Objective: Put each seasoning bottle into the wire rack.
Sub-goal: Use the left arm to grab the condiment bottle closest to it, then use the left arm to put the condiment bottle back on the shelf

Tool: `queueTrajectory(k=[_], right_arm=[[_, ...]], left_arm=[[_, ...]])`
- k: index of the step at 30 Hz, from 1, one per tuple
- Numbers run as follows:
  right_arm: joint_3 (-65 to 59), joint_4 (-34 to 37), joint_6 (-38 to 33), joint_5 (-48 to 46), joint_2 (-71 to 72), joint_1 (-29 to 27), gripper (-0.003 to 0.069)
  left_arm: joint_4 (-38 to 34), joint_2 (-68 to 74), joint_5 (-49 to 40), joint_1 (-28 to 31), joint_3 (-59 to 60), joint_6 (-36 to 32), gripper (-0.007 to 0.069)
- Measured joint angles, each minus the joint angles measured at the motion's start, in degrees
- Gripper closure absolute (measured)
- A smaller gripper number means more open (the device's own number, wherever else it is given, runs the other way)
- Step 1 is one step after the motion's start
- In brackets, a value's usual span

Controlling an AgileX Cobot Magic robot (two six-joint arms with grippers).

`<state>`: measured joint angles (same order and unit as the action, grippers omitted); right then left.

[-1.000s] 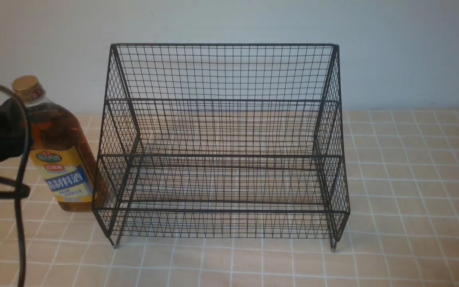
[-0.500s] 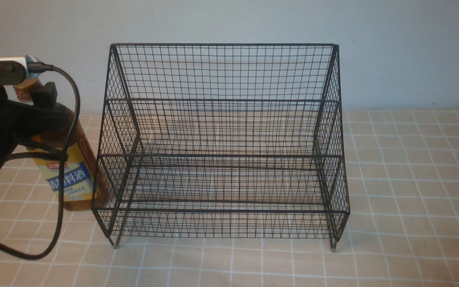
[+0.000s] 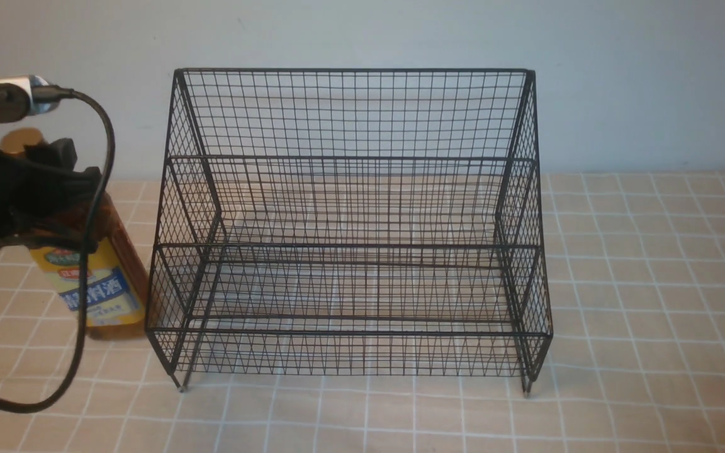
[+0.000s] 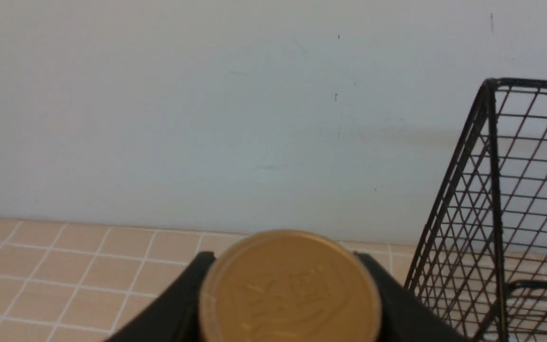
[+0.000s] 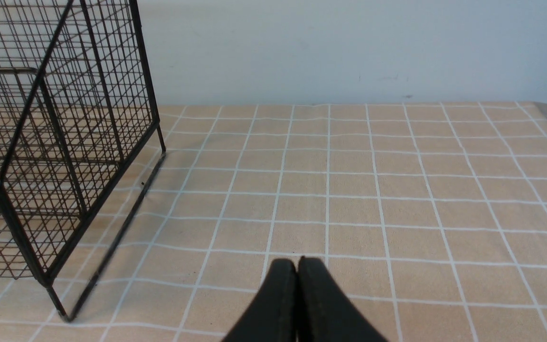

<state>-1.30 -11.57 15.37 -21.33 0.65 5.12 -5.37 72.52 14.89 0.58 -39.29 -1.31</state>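
The seasoning bottle [image 3: 95, 292] stands tilted on the tiled table just left of the wire rack [image 3: 350, 245], its upper part hidden by my left gripper [image 3: 67, 173]. In the left wrist view the tan-gold cap [image 4: 290, 289] fills the space between the two black fingers [image 4: 183, 299], which press its sides, and the rack's side [image 4: 492, 190] shows nearby. The rack holds nothing. My right gripper [image 5: 297, 261] is shut and empty above the tiles, to the right of the rack [image 5: 41, 142]; it does not show in the front view.
A black cable [image 3: 82, 314] loops from the left wrist down in front of the bottle. A pale wall stands close behind the rack. The tiled tabletop [image 3: 652, 283] stretches to the right of the rack.
My left gripper has come in from the left and closed around the bottle's cap. The bottle has shifted a little to the left and tilted. The rack has not moved.
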Motion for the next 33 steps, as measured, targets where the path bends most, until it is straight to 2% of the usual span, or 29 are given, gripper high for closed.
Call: queueTrajectory(k=[2, 7, 11, 15, 23, 33], right_arm=[[0.00, 0.00, 0.00, 0.00, 0.00, 0.00, 0.0673], [0.00, 0.00, 0.00, 0.00, 0.00, 0.00, 0.0673], [0.00, 0.00, 0.00, 0.00, 0.00, 0.00, 0.0673], [0.00, 0.00, 0.00, 0.00, 0.00, 0.00, 0.0673], [0.00, 0.00, 0.00, 0.00, 0.00, 0.00, 0.0673], [0.00, 0.00, 0.00, 0.00, 0.00, 0.00, 0.0673]], left_arm=[[-0.07, -4.05, -6.93, 0.00, -3.51, -0.26, 0.0317], [-0.07, -10.03, -13.79, 0.00, -11.63, -0.21, 0.0317], [0.12, -12.75, -14.89, -1.69, -17.47, -0.19, 0.0317], [0.48, -12.94, -15.53, -6.47, -20.40, -0.20, 0.0317], [-1.29, -7.71, -9.20, -15.79, -21.25, 0.73, 0.0317], [-5.57, 0.80, -0.16, -16.72, -21.25, -0.64, 0.0319]])
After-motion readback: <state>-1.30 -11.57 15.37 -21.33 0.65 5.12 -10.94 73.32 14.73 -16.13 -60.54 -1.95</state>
